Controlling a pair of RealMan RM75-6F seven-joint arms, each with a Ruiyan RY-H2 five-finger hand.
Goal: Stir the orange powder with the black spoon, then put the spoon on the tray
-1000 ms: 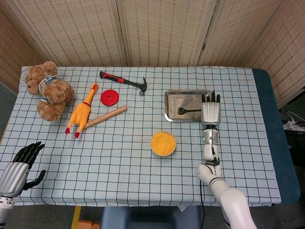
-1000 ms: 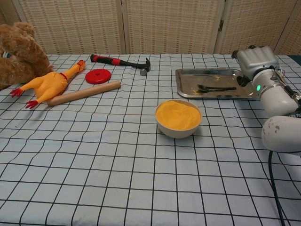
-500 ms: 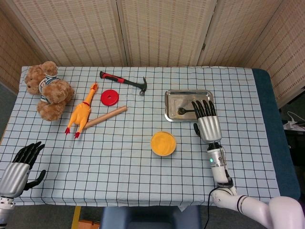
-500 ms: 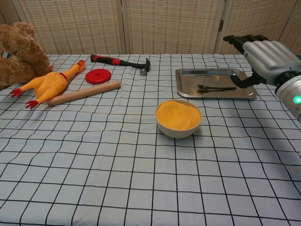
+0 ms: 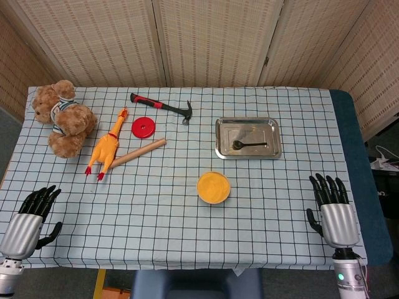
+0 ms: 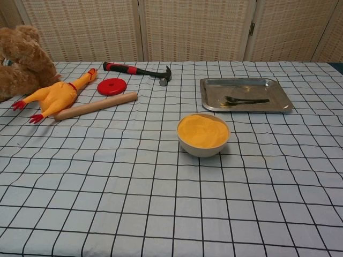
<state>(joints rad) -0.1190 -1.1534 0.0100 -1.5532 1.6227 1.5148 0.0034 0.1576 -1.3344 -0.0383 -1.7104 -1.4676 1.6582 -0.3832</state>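
Black spoon lies inside the shallow steel tray, beyond the white bowl of orange powder. Both hands, left and right, empty, fingers spread. Task appears complete; no further move needed.

The table wears a pale blue cloth with a black grid. At its far left corner sits a brown teddy bear. Next to it a yellow rubber chicken lies stretched out, touching a wooden rolling pin just beside it. A red disc rests close behind the pin, and a black and red claw hammer lies near the far edge. Toward the right side sits a steel tray with a black spoon in it. Near the middle stands a bowl of orange powder.
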